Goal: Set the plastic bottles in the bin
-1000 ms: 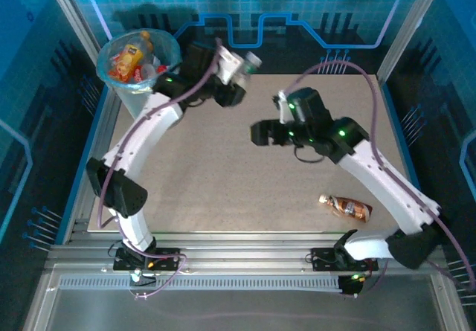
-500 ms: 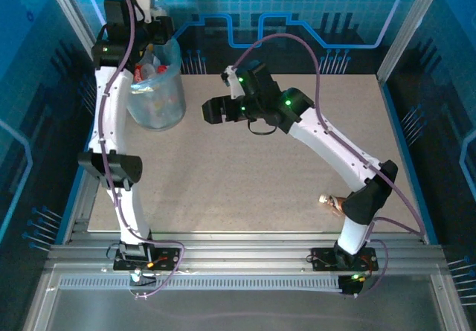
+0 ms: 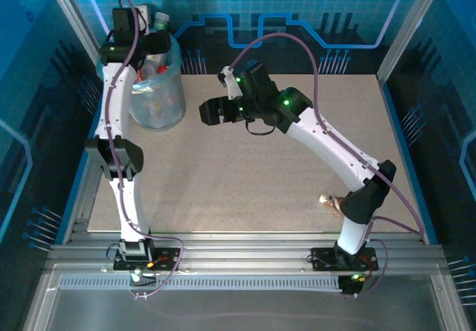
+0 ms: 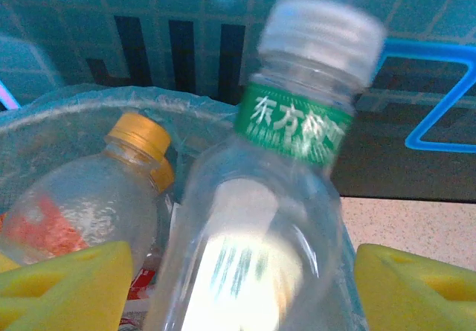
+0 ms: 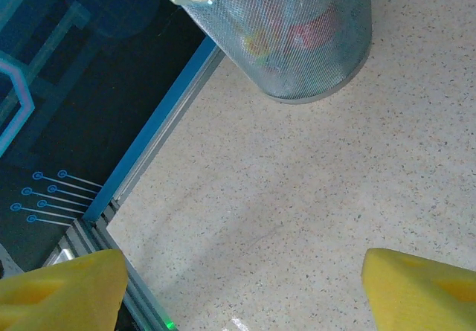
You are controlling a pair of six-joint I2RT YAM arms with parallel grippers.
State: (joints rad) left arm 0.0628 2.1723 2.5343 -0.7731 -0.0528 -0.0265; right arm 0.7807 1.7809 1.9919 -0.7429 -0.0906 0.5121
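My left gripper hangs over the bin at the back left, open. A clear bottle with a green label and pale cap stands blurred between its yellow fingers, with gaps on both sides. Inside the bin's bag-lined rim lies an orange-capped bottle among others. My right gripper is open and empty above bare table just right of the bin. A brown bottle lies near the front right, half hidden behind my right arm.
The table's left edge rail runs close beside the bin. Blue enclosure walls and metal posts ring the table. Free tabletop stretches across the middle.
My left arm carried the green-label bottle from mid-table up over the bin, and its jaws have just spread apart. My right arm reached out toward the bin, then held still.
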